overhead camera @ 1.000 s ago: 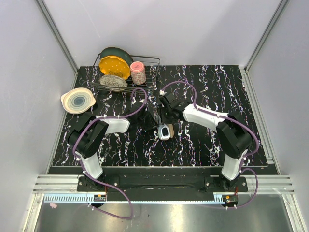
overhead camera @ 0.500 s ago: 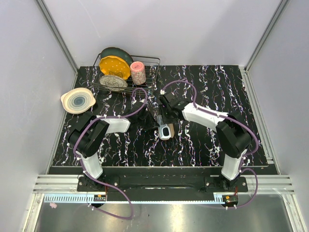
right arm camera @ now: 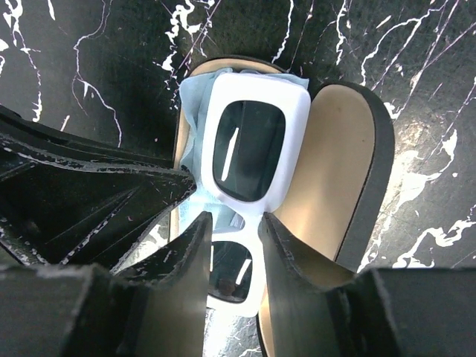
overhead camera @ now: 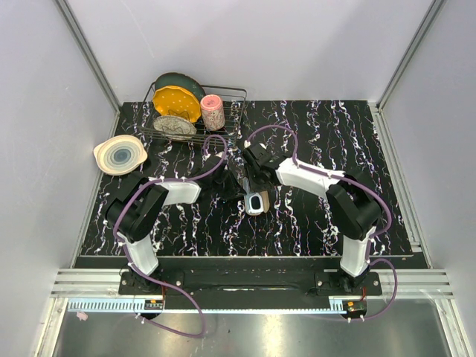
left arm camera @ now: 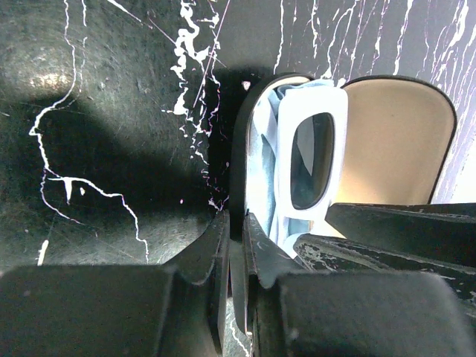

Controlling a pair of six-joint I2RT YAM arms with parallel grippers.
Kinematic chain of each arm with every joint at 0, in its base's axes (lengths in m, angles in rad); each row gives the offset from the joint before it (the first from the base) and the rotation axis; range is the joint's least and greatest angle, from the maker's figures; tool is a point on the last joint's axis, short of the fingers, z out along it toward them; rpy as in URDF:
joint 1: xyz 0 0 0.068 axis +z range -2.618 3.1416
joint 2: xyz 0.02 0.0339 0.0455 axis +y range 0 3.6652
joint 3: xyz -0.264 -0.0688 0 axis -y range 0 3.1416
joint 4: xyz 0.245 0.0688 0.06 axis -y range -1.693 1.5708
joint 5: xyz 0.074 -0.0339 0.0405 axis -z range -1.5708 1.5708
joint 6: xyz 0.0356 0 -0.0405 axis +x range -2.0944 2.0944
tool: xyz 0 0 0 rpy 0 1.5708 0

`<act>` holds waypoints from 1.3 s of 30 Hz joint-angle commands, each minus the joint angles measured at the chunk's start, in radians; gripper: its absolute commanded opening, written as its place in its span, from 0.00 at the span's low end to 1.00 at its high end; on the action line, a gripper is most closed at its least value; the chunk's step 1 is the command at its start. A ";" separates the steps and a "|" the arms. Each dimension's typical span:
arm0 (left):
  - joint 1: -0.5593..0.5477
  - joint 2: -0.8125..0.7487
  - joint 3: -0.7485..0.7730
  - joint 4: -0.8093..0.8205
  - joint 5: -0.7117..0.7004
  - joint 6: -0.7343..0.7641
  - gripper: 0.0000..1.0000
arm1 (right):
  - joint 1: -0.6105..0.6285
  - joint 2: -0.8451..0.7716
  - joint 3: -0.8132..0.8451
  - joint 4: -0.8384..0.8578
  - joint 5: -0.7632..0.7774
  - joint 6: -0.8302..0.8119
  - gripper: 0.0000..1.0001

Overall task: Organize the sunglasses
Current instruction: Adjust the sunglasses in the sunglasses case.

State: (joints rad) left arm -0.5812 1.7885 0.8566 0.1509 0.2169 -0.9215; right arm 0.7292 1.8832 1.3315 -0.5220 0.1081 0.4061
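The sunglasses (right arm camera: 291,126), white-framed with dark lenses, lie on a light-blue cloth (right arm camera: 193,97) inside the open black glasses case (right arm camera: 338,171) with its tan lining. My right gripper (right arm camera: 233,223) straddles the bridge of the sunglasses, its fingers still closing on the frame. My left gripper (left arm camera: 234,219) is shut on the case's black side wall (left arm camera: 239,149), with the sunglasses (left arm camera: 338,141) just to its right. From above, the two grippers meet over the case (overhead camera: 255,202) at the table's middle.
A wire dish rack (overhead camera: 232,95) at the back left holds plates and a pink cup (overhead camera: 213,111). A pale bowl (overhead camera: 119,155) sits at the left edge. The black marbled table (overhead camera: 335,126) lies all around.
The right arm has shifted slightly left over the case. The left arm and the case have not visibly moved.
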 commanded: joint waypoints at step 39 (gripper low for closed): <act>0.003 0.028 0.004 -0.027 -0.002 0.019 0.00 | 0.012 0.025 -0.043 0.027 0.030 -0.078 0.29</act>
State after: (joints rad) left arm -0.5812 1.7893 0.8566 0.1516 0.2184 -0.9211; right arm 0.7395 1.9015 1.3163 -0.4908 0.1162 0.3489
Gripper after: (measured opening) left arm 0.122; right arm 0.285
